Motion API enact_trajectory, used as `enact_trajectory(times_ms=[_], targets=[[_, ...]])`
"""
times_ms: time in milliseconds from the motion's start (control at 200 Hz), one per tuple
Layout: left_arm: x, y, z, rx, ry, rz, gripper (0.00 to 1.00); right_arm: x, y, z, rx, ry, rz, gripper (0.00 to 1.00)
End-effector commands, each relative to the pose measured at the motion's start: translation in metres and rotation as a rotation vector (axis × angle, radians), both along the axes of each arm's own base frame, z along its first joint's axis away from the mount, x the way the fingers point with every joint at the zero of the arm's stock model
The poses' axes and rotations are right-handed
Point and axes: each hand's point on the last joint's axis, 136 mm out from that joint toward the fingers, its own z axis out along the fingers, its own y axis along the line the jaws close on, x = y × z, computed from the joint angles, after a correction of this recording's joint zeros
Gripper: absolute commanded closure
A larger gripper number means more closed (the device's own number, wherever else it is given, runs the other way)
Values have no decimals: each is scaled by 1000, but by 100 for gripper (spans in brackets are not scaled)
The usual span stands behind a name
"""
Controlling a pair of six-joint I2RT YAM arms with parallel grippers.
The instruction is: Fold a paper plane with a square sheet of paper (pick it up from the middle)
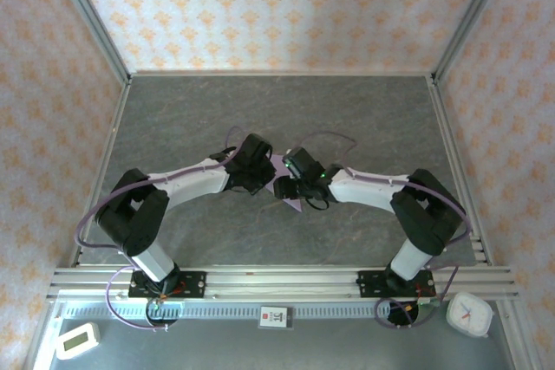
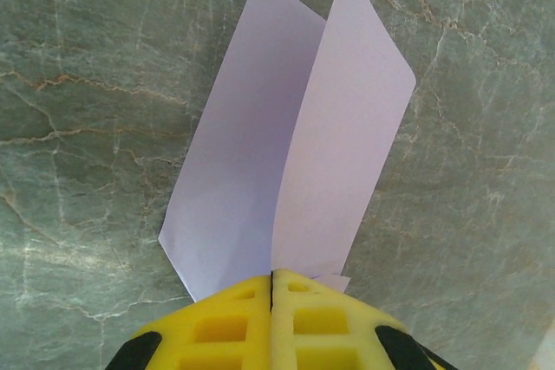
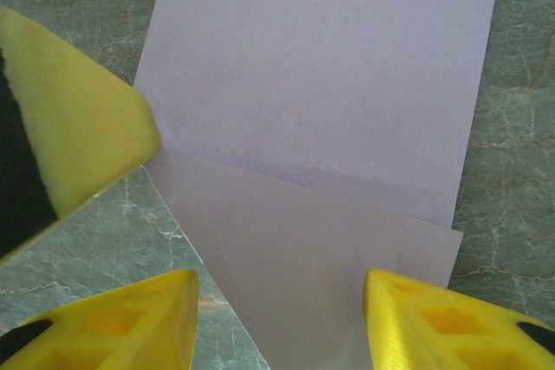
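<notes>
Grey table (image 1: 260, 119) beneath lavender paper (image 2: 329, 153)

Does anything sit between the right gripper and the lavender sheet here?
Nothing visible does. The right gripper stands open directly over the sheet, with bare paper between its fingers. The left gripper is shut on the sheet, not across the right gripper's path.

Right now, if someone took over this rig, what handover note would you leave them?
Left gripper: fingers shut on the paper at one end of its crease.
Right gripper: fingers open, straddling the paper, not gripping.
Paper: middle of the table, between both arms, folded more than once, flaps apart in a V.
Done: first fold and a corner folded in for the nose.
To do: the rest of the pointed nose and wing folds; no plane yet.
</notes>
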Motion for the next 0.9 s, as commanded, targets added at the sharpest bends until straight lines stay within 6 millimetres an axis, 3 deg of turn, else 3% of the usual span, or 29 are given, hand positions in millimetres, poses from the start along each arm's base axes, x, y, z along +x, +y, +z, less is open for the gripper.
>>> enact_trajectory(times_ms=[0,205,280,415,490,661,771,896], targets=[[-6,1,5,-27,11,37,100,3,-3,-9,-53,-36,-9,47],[-7,0,4,-40,24,54,100,5,-7,-18,-109,-53,-20,51],[-8,1,3,-43,29,61,100,6,-10,-20,-122,-59,-23,60],[-6,-1,4,-55,18,60,100,5,-15,-24,-148,-68,-17,89],[-3,0,7,-30,1,43,100,4,-19,-26,-163,-75,-9,99],[7,11,26,37,-108,-4,54,0,-22,-25,-151,-99,46,100],[12,17,32,55,-158,-40,43,-2,-21,-20,-97,-111,83,100],[14,11,25,53,-149,-117,41,-4,-20,-14,-59,-126,116,100]])
